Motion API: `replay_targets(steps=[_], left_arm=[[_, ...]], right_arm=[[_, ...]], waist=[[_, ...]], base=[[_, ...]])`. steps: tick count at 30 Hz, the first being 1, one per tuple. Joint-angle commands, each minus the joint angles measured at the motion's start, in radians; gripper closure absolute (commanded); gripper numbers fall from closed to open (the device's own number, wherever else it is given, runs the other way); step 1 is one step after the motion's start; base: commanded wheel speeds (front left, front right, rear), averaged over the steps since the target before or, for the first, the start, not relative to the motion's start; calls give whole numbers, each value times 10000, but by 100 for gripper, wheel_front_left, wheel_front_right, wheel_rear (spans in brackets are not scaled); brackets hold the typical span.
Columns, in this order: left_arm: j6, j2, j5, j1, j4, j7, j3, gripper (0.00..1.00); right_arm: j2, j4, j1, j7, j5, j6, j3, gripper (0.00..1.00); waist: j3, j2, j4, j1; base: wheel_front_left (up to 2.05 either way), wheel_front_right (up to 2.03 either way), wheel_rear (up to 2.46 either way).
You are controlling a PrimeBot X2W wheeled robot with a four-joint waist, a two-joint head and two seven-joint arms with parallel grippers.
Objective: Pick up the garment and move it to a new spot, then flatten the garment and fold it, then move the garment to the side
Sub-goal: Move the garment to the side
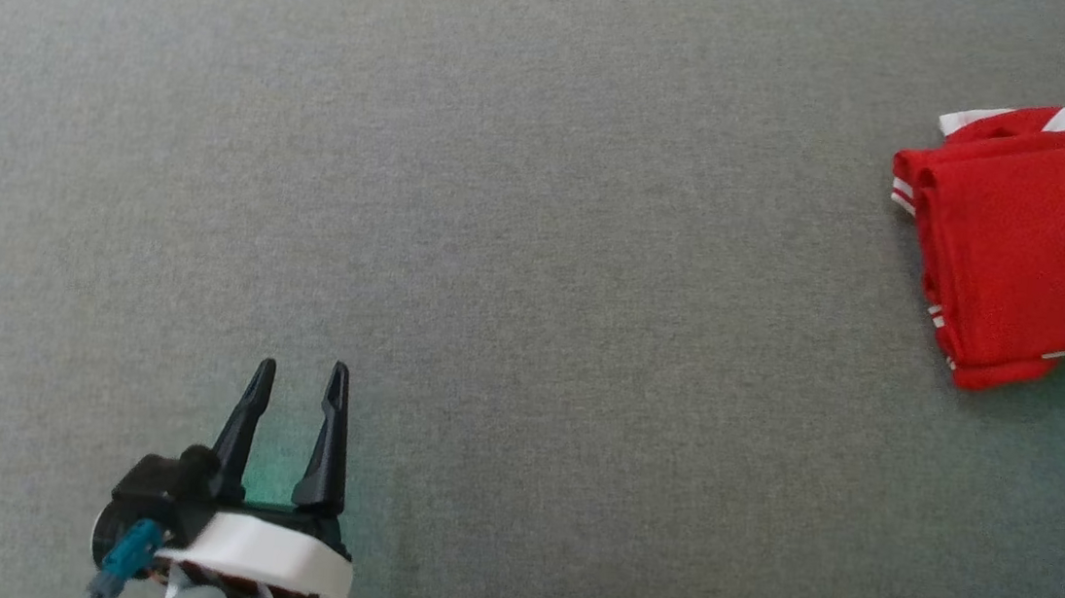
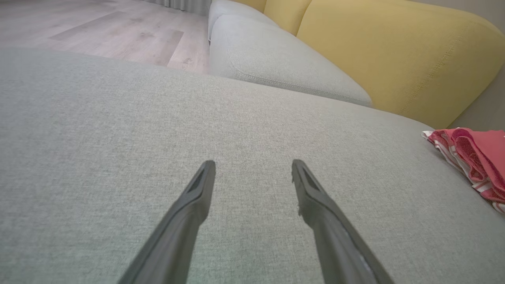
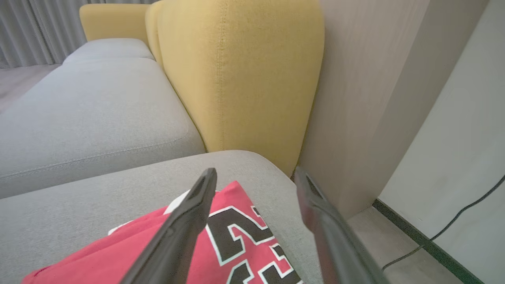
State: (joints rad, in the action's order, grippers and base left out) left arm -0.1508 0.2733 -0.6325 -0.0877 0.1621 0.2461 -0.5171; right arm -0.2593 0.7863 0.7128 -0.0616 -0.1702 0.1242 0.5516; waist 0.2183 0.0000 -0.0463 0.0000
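The garment [image 1: 1036, 245] is a red jersey with white trim, folded into a compact stack at the right edge of the grey cushion. The left wrist view catches its striped edge [image 2: 475, 159] at far right. In the right wrist view the garment [image 3: 236, 244] shows black numerals outlined in white. My right gripper [image 3: 255, 175] hovers above it, open, with nothing between its fingers. My left gripper [image 1: 300, 382] is open at the lower left, far from the garment, over bare cushion [image 2: 254, 165].
The grey seat cushion [image 1: 535, 270] spans the head view. Yellow backrests [image 3: 236, 79] stand behind it, with a beige wall panel [image 3: 355, 98] to the right. A black cable [image 3: 453, 221] runs along the floor beside the sofa's end. Wooden floor [image 2: 98, 31] lies beyond.
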Motion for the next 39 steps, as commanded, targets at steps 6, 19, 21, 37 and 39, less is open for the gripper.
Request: replay_targets(steps=[6, 19, 21, 37, 39], left_arm=[[-78, 312, 25, -288, -321, 7, 422, 0], [-467, 291, -342, 663, -395, 109, 1140, 0], [-505, 291, -352, 760, -386, 115, 1197, 0], [-525, 191, -87, 1802, -31, 148, 1229, 0], [-471, 230, -52, 1808, 29, 97, 1137, 0]], right_arm=[[564, -930, 239, -505, 162, 65, -1565, 0], [1812, -3166, -3156, -828, 1762, 65, -4382, 0], [1867, -3349, -3484, -850, 1845, 65, -4501, 0], [2089, -5377, -7646, -977, 3293, 65, -5968, 0], [2089, -5532, -7859, -999, 3375, 65, -5998, 0]], waist=[[-733, 0, -182, 0], [-2494, 0, 234, 0], [-2564, 0, 291, 0], [-3233, 0, 1105, 0], [-3271, 0, 1134, 0]], base=[[0, 0, 0], [0, 0, 0], [0, 0, 0], [0, 0, 0], [0, 0, 0]])
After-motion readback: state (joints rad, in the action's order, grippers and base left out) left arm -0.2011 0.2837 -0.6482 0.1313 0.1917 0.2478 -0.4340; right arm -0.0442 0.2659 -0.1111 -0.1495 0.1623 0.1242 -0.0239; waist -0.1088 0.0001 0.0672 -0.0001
